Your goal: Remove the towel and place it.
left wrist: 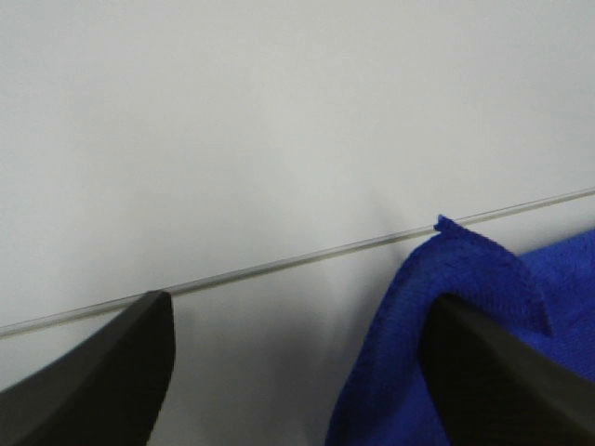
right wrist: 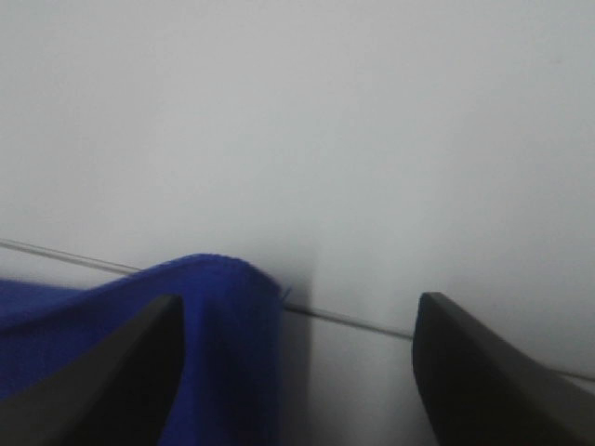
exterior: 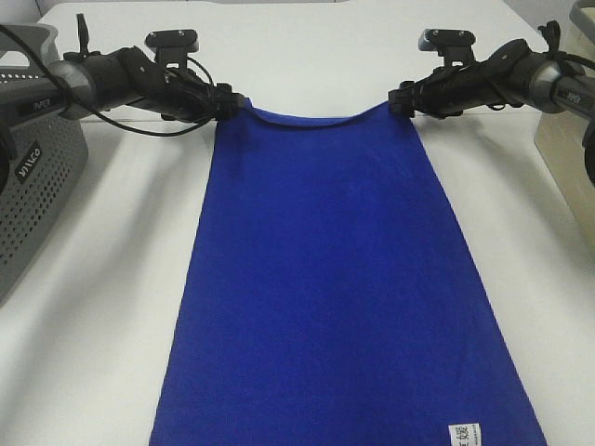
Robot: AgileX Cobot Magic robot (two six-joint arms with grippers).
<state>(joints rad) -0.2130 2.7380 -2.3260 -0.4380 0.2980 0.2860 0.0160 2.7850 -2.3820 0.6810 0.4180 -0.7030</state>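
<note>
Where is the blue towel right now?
In the exterior high view the towel lies spread flat along the middle of the white table, its far corners at both grippers, right of the grey basket.

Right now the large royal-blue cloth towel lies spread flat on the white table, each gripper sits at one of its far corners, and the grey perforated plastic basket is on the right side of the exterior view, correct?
Not quite: the grey perforated plastic basket stands at the left edge of the exterior high view, not the right. The rest holds: the large royal-blue cloth towel lies spread on the white table, with the left gripper and right gripper at its far corners.
</note>
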